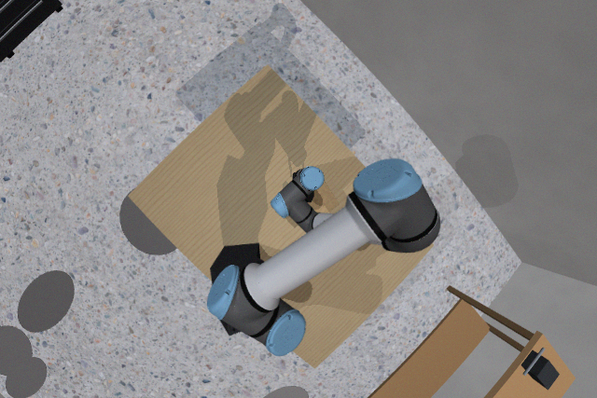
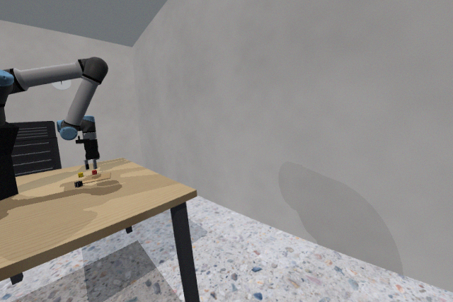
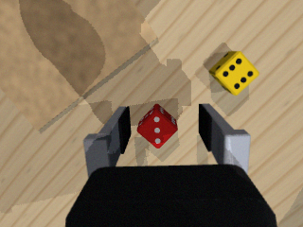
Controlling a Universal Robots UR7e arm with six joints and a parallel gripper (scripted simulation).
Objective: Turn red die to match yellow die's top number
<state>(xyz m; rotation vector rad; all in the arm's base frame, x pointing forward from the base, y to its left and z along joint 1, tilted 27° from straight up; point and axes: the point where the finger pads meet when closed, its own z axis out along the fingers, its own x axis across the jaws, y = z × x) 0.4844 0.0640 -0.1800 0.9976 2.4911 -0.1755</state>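
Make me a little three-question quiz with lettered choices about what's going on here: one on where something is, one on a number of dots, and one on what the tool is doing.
1. Where is the red die in the wrist view?
A. between the tool's fingers
B. on top of the yellow die
C. on the floor

2. How many dots does the yellow die show on top?
A. one
B. three
C. six

3. What state is the tool in?
A. shut on the red die
B. open, holding nothing
C. shut on the yellow die

Answers:
1 A, a finger stands on each side of it.
2 C, two rows of three dots.
3 B, gaps separate both fingers from the die.
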